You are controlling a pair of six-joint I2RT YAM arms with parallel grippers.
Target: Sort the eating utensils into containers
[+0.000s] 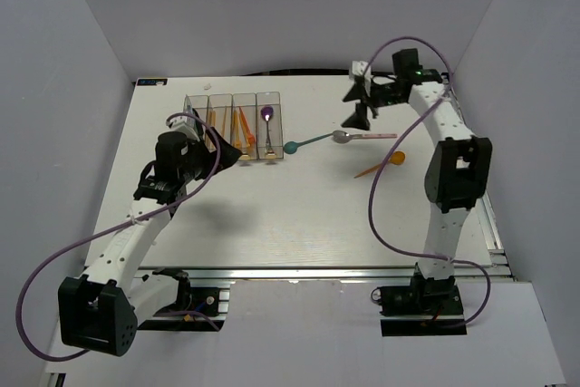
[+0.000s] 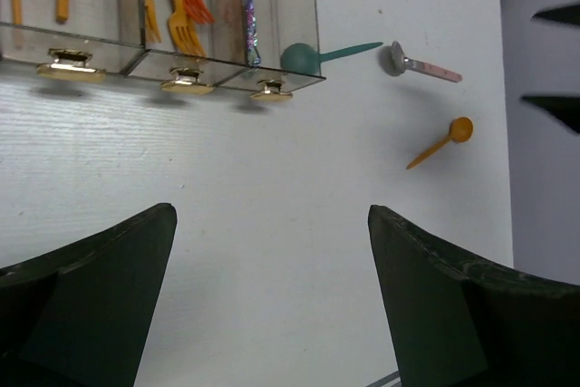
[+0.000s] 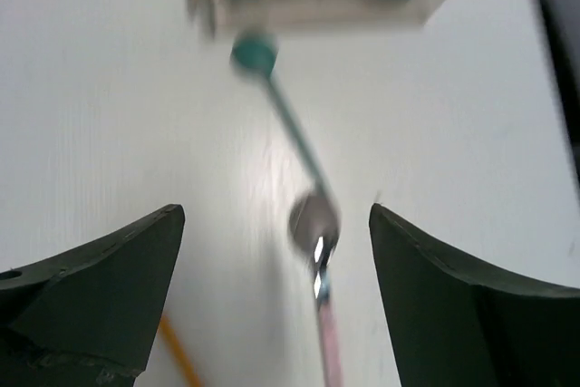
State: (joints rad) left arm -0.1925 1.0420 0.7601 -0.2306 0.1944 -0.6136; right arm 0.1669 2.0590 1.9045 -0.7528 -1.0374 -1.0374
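Right wrist view — right hand [image 3: 276, 217] wide open, empty; pink-handled spoon [image 3: 314, 224] centred below, handle running back toward wrist.

Surface [image 1: 299, 215] white, faint wood grain. Containers [image 2: 294, 15] smoky-clear, with brass-gold feet [image 2: 71, 68]. Inside them: orange forks [image 2: 186, 6] and one iridescent purple spoon [image 1: 267, 115] in the right-end bin. Loose on the surface: teal spoon [image 2: 326, 52], silver spoon [image 2: 421, 65] with a pale pink handle, yellow-orange spoon [image 2: 439, 142]. Left gripper [image 2: 270, 215] and right gripper [image 3: 275, 213] both matte black. Left arm [image 1: 127, 246] and right arm [image 1: 444, 120] white with black joints. Cables [image 1: 370, 198] purple. Green LED [image 1: 418, 70] on the right wrist.
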